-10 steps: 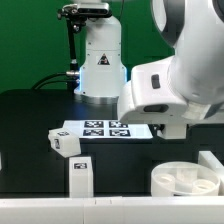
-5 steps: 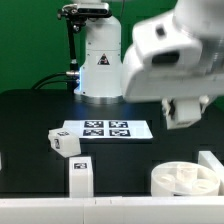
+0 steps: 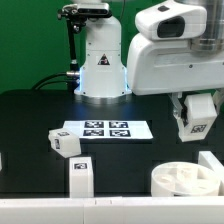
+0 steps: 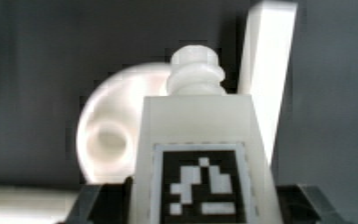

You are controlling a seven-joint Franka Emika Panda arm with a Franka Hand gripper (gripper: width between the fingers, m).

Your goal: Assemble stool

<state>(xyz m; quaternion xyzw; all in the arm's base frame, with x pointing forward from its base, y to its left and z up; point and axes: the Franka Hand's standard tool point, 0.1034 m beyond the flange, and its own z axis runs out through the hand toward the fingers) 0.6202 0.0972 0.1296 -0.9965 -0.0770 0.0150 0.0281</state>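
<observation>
Tagged leg (image 3: pixel 193 118) in claw (image 3: pixel 194 108), above round dish-like seat (image 3: pixel 159 178).

We read no words or numbers anywhere. Black-and-white square tags stand on the marker board (image 3: pixel 105 129), the held leg (image 4: pixel 204 185), the leg beside the board (image 3: pixel 66 142) and the front leg (image 3: pixel 81 172). A triangular sign (image 3: pixel 103 58), possibly a warning symbol, stands on the robot base (image 3: pixel 100 82).
</observation>
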